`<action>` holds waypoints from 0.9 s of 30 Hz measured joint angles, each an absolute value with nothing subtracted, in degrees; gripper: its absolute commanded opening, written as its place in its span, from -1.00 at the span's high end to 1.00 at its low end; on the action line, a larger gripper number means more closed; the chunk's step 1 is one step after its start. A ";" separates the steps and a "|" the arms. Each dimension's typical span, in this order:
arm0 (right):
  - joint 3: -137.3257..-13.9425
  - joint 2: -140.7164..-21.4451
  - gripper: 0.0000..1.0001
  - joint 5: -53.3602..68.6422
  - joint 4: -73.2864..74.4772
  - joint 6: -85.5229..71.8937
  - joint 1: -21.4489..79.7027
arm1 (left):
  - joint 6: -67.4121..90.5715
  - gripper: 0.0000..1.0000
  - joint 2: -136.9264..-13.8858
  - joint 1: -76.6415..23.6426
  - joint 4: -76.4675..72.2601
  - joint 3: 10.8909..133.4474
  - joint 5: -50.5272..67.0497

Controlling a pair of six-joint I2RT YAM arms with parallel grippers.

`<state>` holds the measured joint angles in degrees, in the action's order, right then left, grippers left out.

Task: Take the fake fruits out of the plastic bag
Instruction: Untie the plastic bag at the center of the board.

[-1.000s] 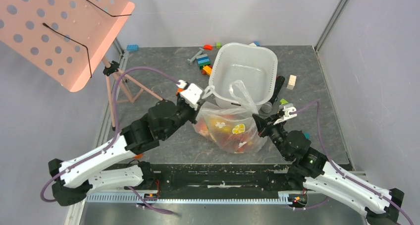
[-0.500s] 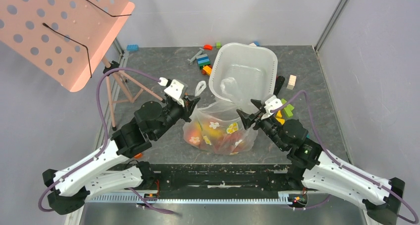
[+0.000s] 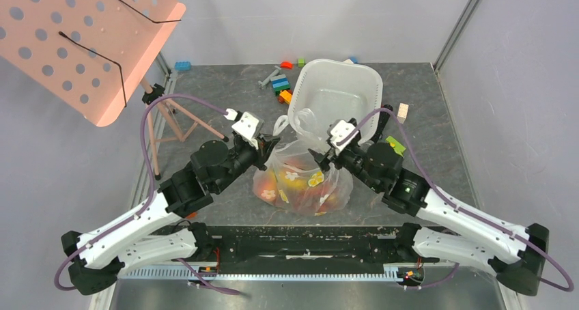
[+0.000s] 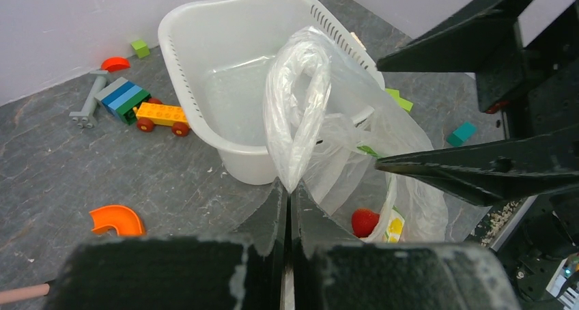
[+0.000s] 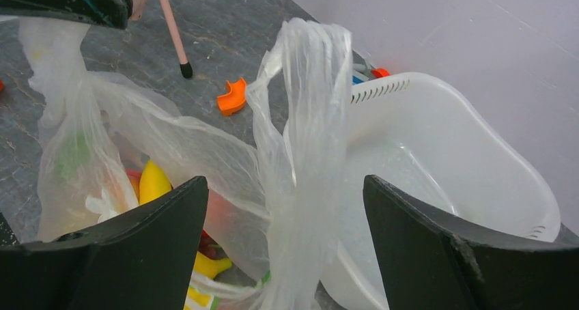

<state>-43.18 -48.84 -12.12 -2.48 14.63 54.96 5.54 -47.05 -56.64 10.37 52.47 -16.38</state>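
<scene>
At table centre, just in front of white basin (image 3: 345, 95): plastic bag (image 3: 304, 163) sits mouth up, handle loops standing upright, long axis roughly vertical. Fake fruits (image 3: 307, 194) lie inside, blurred by film; you cannot name most of them. Top view shows you left gripper's grip on bag. Left wrist view also shows left gripper (image 4: 287, 187) clamped on one handle loop. Right wrist view shows right gripper (image 5: 285, 181) spread wide, other loop hanging between its fingers.

1 clear bag (image 4: 300, 98), 1 white basin (image 4: 239, 163), 1 pink stand (image 3: 75, 44), 1 orange curved piece (image 4: 116, 220); fruits (image 3: 304, 187) inside the bag too bunched to count
</scene>
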 measured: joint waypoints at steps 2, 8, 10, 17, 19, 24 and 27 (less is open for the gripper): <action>-45.43 -52.03 -0.72 -12.53 -2.17 15.07 54.96 | 5.54 0.96 -46.98 -56.64 10.22 52.47 -16.38; -50.68 -58.22 -0.59 -14.02 -2.66 15.25 54.96 | 5.54 0.96 -46.15 -56.64 10.17 52.40 -16.38; -52.49 -59.61 -0.54 -14.06 -2.90 15.18 54.94 | 5.54 0.96 -45.54 -56.64 10.11 52.18 -16.38; -56.18 -62.81 -0.43 -17.67 -3.55 14.85 54.94 | 5.52 0.96 -44.10 -56.64 10.22 52.05 -16.43; -56.47 -62.87 -0.41 -18.87 -3.36 14.87 54.94 | 5.52 0.96 -43.66 -56.64 10.20 51.86 -16.43; -59.13 -63.75 -0.40 -21.12 -1.56 15.38 54.94 | 5.54 0.96 -43.27 -56.64 10.33 51.46 -16.45; -59.72 -63.46 -0.38 -21.78 -0.99 15.75 54.94 | 5.52 0.96 -43.16 -56.64 10.35 51.29 -16.45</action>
